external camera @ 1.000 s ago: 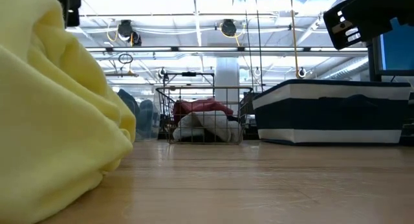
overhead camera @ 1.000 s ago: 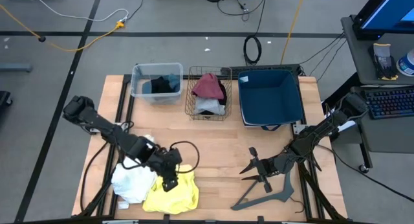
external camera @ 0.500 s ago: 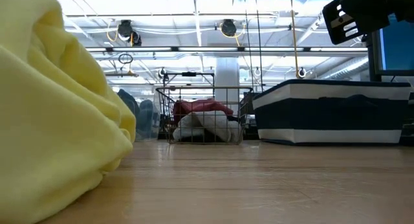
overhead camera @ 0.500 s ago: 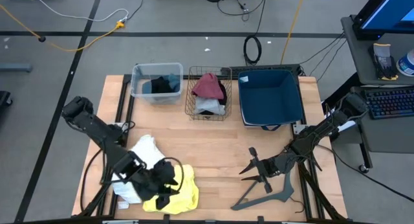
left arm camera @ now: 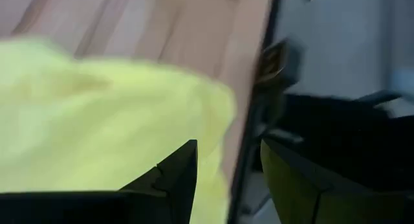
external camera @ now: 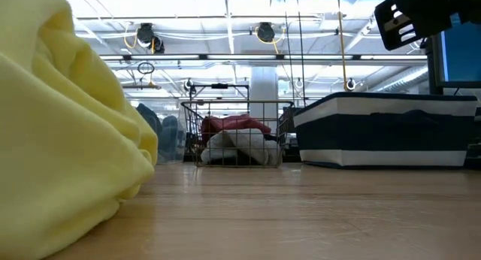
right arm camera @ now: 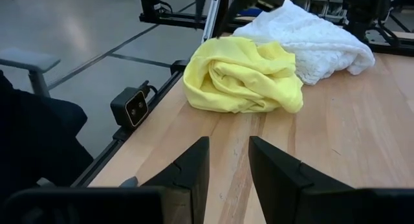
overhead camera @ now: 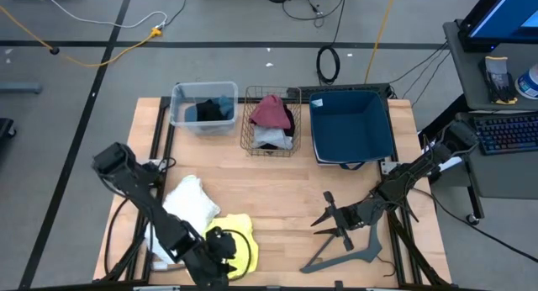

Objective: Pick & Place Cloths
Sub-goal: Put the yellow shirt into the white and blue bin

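Currently the left tool (overhead camera: 220,247) sits at the lower left of the high view, at the near edge of the counter (overhead camera: 286,182), right over the yellow cloth (overhead camera: 238,251); its own wrist view shows the two dark fingers (left arm camera: 174,179) parted at a moderate gap with yellow fabric in front of them, but whether they pinch any of it I cannot tell. The left arm reaches in from the left side and folds down low over the pile, which suggests it is working at gathering that garment. Just beside the yellow cloth, toward the upper left of it, lies the white cloth (overhead camera: 189,204), touching it. At the top of the high view three containers stand in a row, likely the sorting targets: a clear plastic bin (overhead camera: 178,107) with dark and blue garments, a wire basket (overhead camera: 249,131) holding a maroon cloth (overhead camera: 271,111) over grey and white ones, and a dark blue tote (overhead camera: 387,127). The right tool (overhead camera: 329,218) waits at the lower right, well above the counter beside the dark grey hanger (overhead camera: 349,256), its fingers (right arm camera: 194,166) narrowly parted and empty.
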Available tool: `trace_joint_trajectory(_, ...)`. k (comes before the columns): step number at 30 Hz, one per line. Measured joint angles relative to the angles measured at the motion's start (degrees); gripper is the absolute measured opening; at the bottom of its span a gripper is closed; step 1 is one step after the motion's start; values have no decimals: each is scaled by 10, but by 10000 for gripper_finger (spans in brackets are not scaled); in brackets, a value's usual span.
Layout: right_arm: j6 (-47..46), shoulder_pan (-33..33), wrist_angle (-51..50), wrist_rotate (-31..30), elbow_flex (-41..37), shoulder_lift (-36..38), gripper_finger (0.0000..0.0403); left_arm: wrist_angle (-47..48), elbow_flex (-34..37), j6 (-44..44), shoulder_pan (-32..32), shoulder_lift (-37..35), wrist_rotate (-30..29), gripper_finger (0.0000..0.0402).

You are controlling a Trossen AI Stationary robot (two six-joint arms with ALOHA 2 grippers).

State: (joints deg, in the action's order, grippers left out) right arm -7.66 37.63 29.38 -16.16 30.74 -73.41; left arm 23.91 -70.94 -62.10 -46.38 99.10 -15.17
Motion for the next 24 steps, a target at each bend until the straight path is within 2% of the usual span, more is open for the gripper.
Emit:
trace_joint_trajectory(5, 0, 0, 15, 0, 0, 0, 100, 155, -85, -25, -7, 40, -12, 172)
trace_joint_trajectory(7, 0, 0, 21, 0, 0, 0, 100, 184, -109, -24, -7, 54, -18, 172)
trace_joint_trajectory(14, 9, 0, 22, 0, 0, 0, 100, 195, -117, -69, -4, 71, 42, 172)
trace_joint_trajectory(24, 15, 0, 21, 1, 0, 0, 100, 219, -117, -105, -6, 72, 82, 172)
